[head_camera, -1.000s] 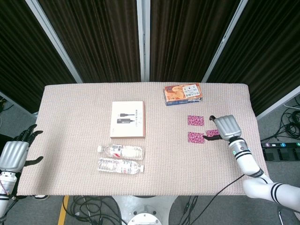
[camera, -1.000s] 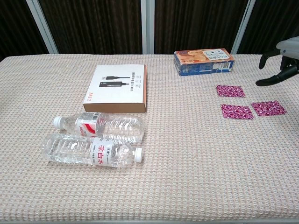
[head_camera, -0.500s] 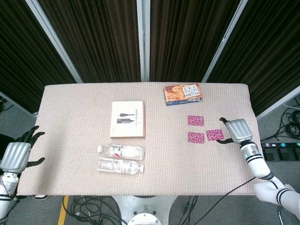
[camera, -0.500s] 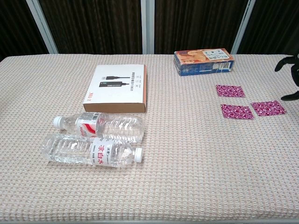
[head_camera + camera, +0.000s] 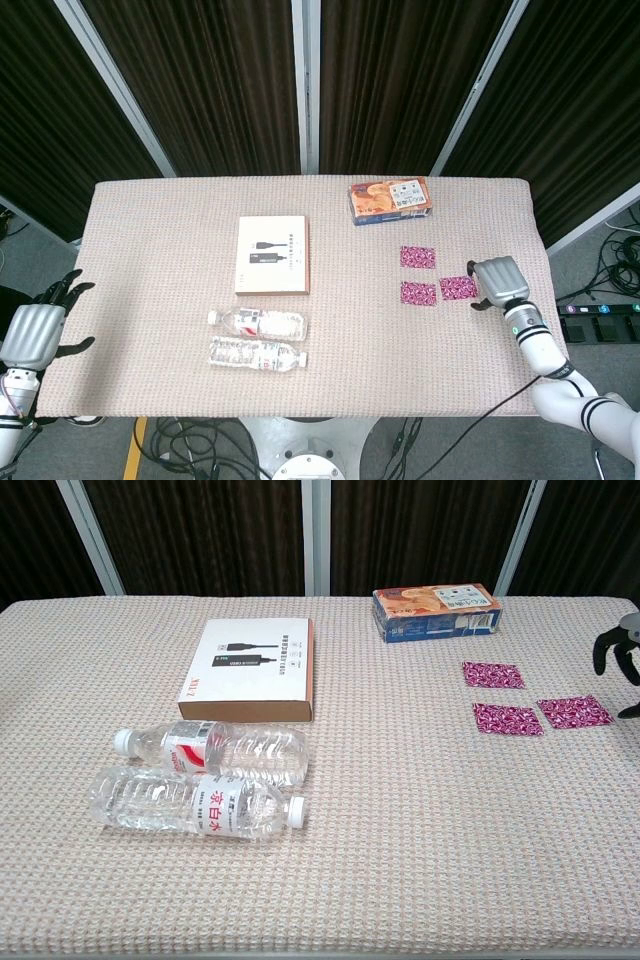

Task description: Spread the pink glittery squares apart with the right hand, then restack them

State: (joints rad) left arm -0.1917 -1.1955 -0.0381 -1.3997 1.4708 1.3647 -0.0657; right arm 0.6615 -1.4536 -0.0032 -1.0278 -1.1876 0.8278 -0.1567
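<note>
Three pink glittery squares lay separately on the desk. My right robot hand hovered just right of them, fingers spread, grasping nothing.

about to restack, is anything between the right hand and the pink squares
Nothing visible. The right hand sits just right of the nearest square, only bare tablecloth between. The other squares lie further left, clear of the snack box.

Three pink squares; two bottles; two boxes.
</note>
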